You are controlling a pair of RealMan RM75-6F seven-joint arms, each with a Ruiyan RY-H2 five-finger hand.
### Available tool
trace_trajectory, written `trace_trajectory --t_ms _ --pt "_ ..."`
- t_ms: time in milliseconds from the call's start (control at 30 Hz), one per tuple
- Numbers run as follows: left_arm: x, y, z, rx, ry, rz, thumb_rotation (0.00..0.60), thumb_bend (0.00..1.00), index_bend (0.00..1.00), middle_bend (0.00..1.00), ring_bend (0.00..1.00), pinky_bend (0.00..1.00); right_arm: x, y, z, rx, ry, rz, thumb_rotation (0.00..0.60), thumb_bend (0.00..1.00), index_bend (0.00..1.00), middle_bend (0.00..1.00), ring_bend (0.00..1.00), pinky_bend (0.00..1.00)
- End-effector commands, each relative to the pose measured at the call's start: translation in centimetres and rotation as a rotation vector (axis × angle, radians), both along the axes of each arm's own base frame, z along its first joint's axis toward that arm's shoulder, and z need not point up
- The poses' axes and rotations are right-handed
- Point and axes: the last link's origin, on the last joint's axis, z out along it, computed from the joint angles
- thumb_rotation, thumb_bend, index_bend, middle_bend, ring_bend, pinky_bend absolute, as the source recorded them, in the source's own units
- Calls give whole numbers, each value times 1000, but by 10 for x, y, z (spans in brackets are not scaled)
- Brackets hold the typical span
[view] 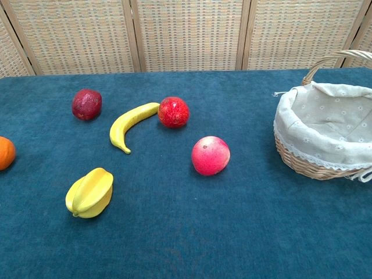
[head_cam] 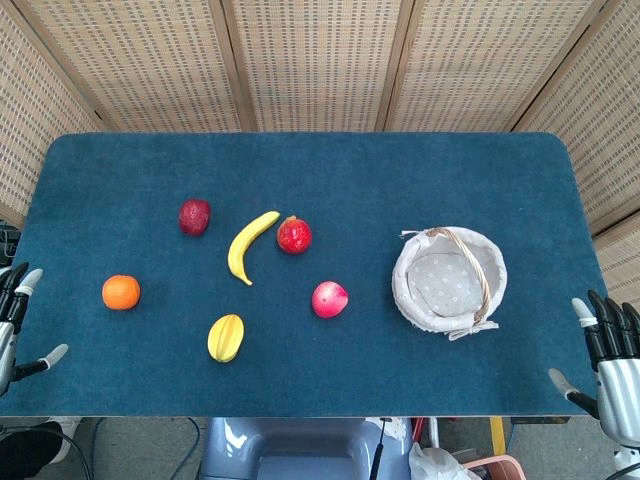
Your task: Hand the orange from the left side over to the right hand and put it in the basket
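Observation:
The orange [head_cam: 121, 292] lies on the blue table at the left; the chest view shows only its edge, orange [view: 4, 153], at the left border. The wicker basket [head_cam: 449, 283] with a pale cloth lining stands at the right and holds nothing, basket [view: 328, 136]. My left hand [head_cam: 14, 326] hovers at the table's left edge, fingers apart and empty, a short way left of the orange. My right hand [head_cam: 606, 352] is at the right front corner, fingers spread, holding nothing. Neither hand shows in the chest view.
Between orange and basket lie a dark red fruit [head_cam: 194, 216], a banana [head_cam: 250, 245], a red pomegranate [head_cam: 294, 235], a pink-red apple [head_cam: 329, 299] and a yellow starfruit [head_cam: 225, 337]. Woven screens stand behind the table.

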Motion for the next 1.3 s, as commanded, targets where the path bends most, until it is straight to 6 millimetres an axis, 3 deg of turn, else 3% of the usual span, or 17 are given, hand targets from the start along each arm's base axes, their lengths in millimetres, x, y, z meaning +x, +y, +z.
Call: trace_trajectory --t_ms 33,133,267,400,567,733,967,1100,1300 --pt "0 0 0 0 2 1 600 0 0 0 0 0 0 0 0 -1 0 0 600 0 0 0 0 0" --pt "-1 0 -1 -7 3 4 600 0 0 0 0 0 0 1 0 1 -2 -2 600 0 0 0 0 0" --pt "-15 16 -7 -116 44 54 600 0 0 0 0 0 -1 1 0 6 -11 -6 600 0 0 0 0 0" --pt "-45 58 -20 -216 127 105 600 0 0 0 0 0 -2 -1 0 11 -17 -11 600 0 0 0 0 0" --pt "-64 95 -31 -278 123 77 600 0 0 0 0 14 -3 -4 -1 12 -16 -19 600 0 0 0 0 0" --pt "-79 121 -58 -355 123 4 600 0 61 0 0 87 -2 -6 -2 17 -22 -22 600 0 0 0 0 0" --pt "-90 140 -90 -469 180 -8 600 0 149 33 0 107 -6 -8 -1 7 -25 -41 600 0 0 0 0 0" --pt "-90 149 -103 -500 198 -18 600 0 223 103 43 153 -7 -8 0 10 -26 -45 600 0 0 0 0 0" --pt "-91 159 -106 -481 222 1 600 0 474 406 282 353 -7 -9 1 6 -31 -49 600 0 0 0 0 0"
